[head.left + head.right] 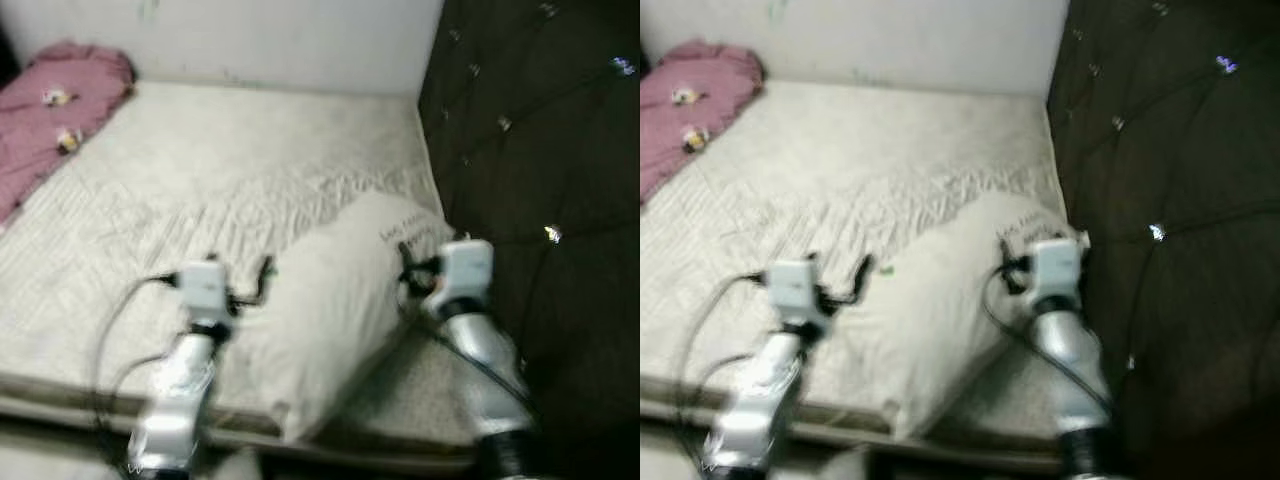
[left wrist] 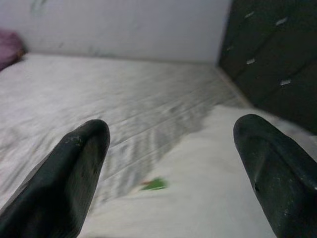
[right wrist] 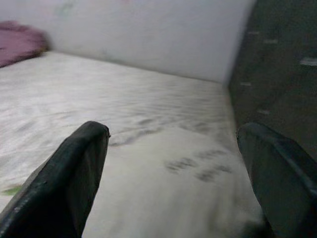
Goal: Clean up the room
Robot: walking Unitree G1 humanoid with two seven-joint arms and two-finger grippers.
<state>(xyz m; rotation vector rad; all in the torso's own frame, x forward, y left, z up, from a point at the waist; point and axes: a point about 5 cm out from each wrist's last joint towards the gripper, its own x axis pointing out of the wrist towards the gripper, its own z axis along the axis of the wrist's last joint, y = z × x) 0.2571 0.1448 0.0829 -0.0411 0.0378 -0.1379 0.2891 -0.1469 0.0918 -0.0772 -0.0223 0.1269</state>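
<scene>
Left eye view puts us at the bed point(image 1: 200, 180), pillow point(image 1: 330, 310) between left gripper point(image 1: 262, 278) and right gripper point(image 1: 408, 268), both spread apart. We judge the grasp pending: close both on it.

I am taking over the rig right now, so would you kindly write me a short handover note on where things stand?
Left gripper: open, empty, over the left side of the pillow, well above the fabric.
Right gripper: open, empty, over the pillow's right end by its printed text.
The pillow lies slanted on the near right part of the mattress, close to the dark tufted headboard. A pink blanket is bunched at the far left corner by the wall.
Done: both arms are placed on either side of the pillow.
Left: grip the pillow and set it in place, probably against the headboard; the blanket looks untouched.
</scene>
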